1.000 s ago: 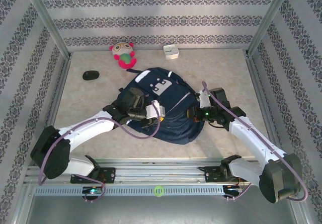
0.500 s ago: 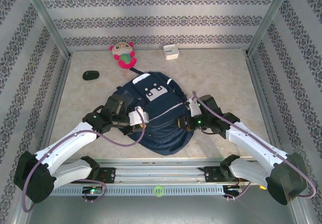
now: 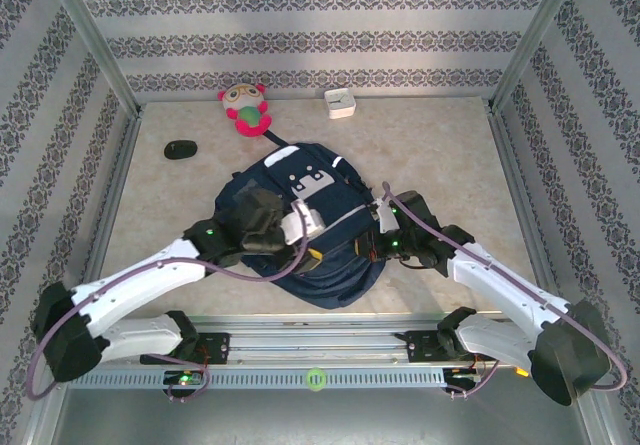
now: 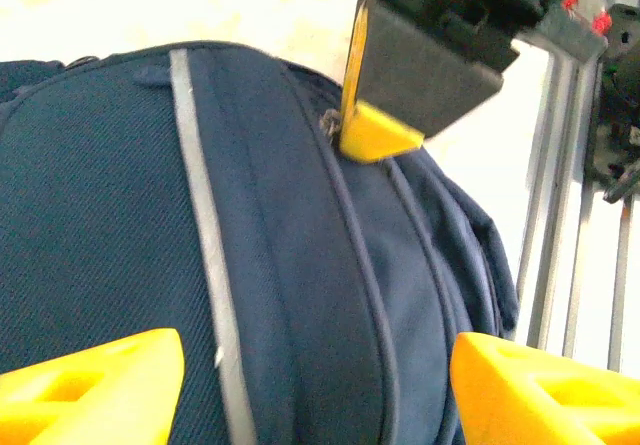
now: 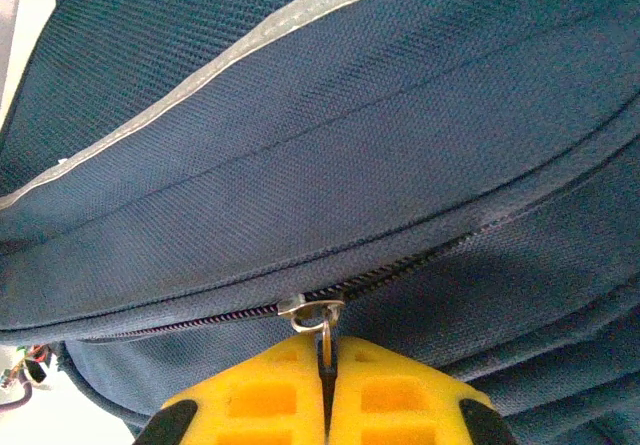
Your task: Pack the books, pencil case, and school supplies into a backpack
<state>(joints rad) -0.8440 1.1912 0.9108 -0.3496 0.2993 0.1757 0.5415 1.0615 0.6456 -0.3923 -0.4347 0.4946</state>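
The navy backpack lies flat in the middle of the table, its white-grey patch toward the far side. My left gripper hovers over its front panel, and its yellow fingertips stand wide apart with only the striped fabric between them; it is open. My right gripper is shut on the metal zipper pull at the slider, on the backpack's right side. That zipper looks closed on both sides of the slider. The books, pencil case and school supplies are out of view.
A pink and green plush toy and a small white box sit by the back wall. A black oval object lies at the far left. Metal frame posts stand at both sides, and the rail runs along the near edge.
My left gripper has opened and shifted right over the backpack's front. The backpack slid toward the near edge a second ago. The right gripper has stayed shut on the zipper pull.
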